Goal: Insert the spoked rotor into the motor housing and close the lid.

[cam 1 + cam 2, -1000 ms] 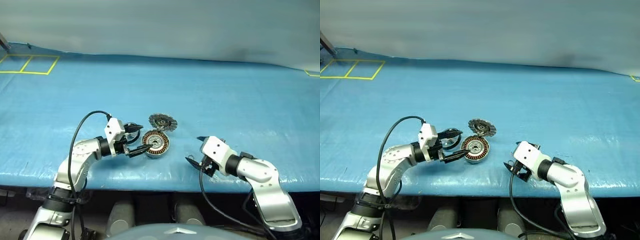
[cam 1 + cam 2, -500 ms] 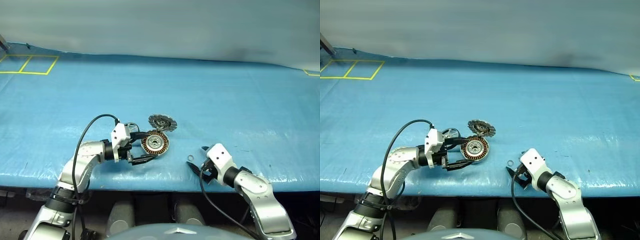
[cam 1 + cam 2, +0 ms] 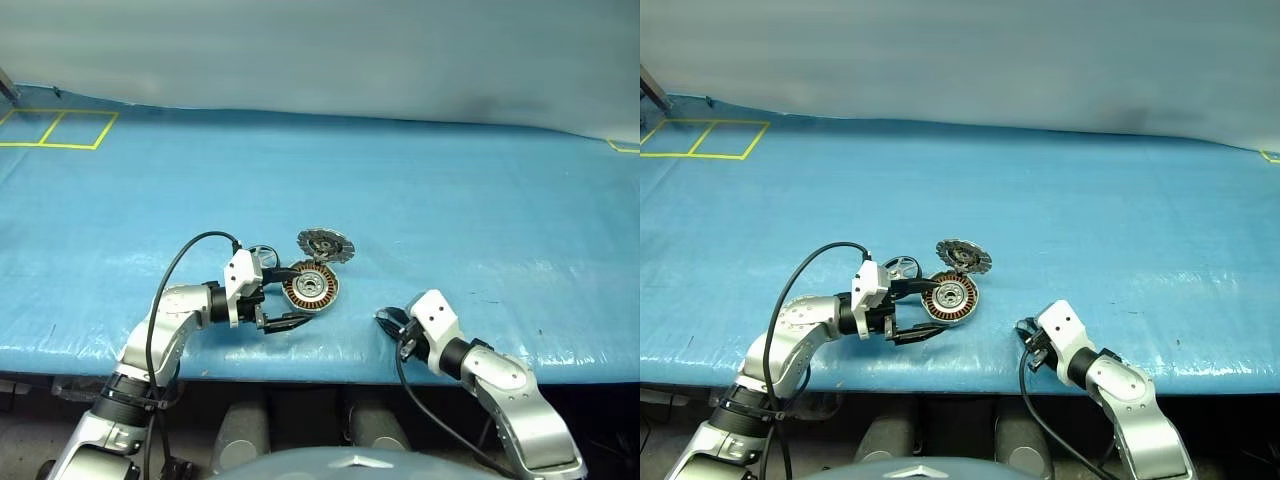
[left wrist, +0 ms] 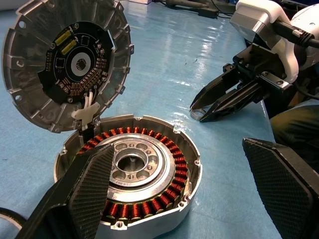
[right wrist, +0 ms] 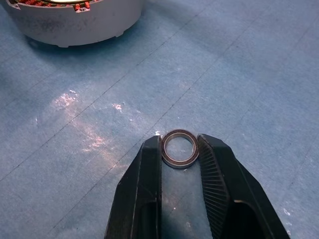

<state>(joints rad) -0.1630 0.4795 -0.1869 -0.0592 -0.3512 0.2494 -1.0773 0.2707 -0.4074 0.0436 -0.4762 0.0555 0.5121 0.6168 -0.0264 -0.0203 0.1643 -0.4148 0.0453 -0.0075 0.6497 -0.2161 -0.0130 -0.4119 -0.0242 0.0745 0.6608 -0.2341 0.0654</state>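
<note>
A squat round silver-grey metal motor housing (image 4: 130, 179) with a ring of copper-brown windings around its central hole sits on the blue-covered worktop (image 3: 480, 200), near its front edge. Its lid (image 4: 67, 64), a round grey metal disc with a dark inner face carrying small electronic parts, stands tilted open, joined to the housing's far rim. A small shiny silver spoked rotor (image 3: 902, 267) lies on the worktop just beside the housing, on the robot's left and close behind the left arm. The left tool (image 3: 288, 297) is wide open, its two black fingers (image 4: 92, 184) apart on either side of the housing; one lies against the near rim, the other is clear of it. The right tool (image 5: 180, 149) rests low on the worktop, well apart from the housing on the robot's right, with its fingers drawn in on either side of a tiny dark metal ring (image 5: 180, 148) that lies flat on the blue cover. Both fingertips touch the ring's edge. Yellow tape lines (image 3: 60, 128) mark the far left corner.
</note>
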